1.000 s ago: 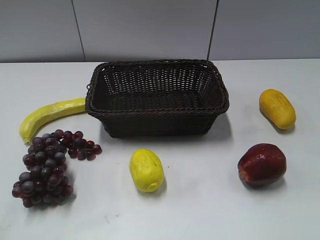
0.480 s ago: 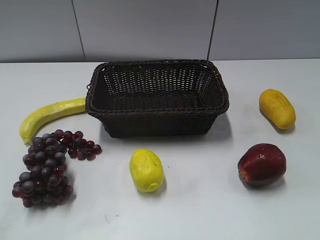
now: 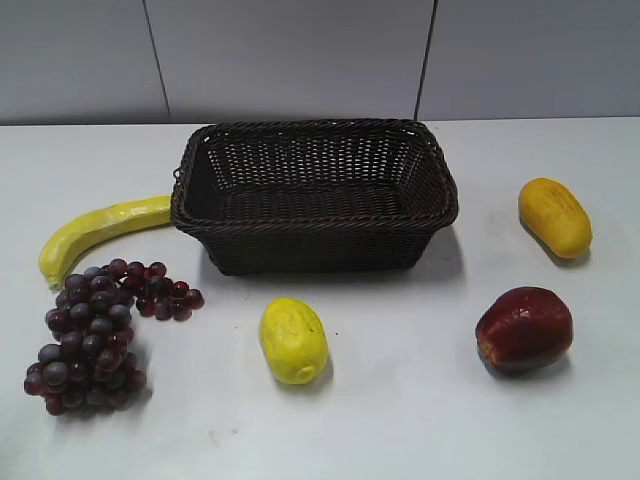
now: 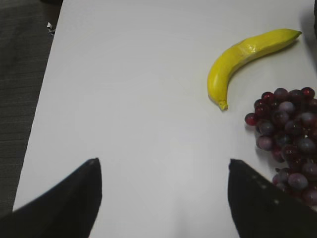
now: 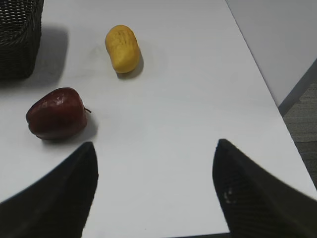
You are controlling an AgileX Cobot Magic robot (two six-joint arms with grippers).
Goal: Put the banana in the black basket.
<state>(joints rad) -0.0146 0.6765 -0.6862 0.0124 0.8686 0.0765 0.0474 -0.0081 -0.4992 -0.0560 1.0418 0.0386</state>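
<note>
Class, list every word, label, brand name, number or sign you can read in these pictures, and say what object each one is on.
None: no readable text shows in any view.
The banana, black basket, grapes, red apple and the two other yellow fruits carry no labels or stickers.
The white table and wall panels are unmarked.

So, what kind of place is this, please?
Probably a lab or test bench, not a kitchen: a bare white table, plain grey wall panels, and fruit such as the banana laid out around a black basket.
</note>
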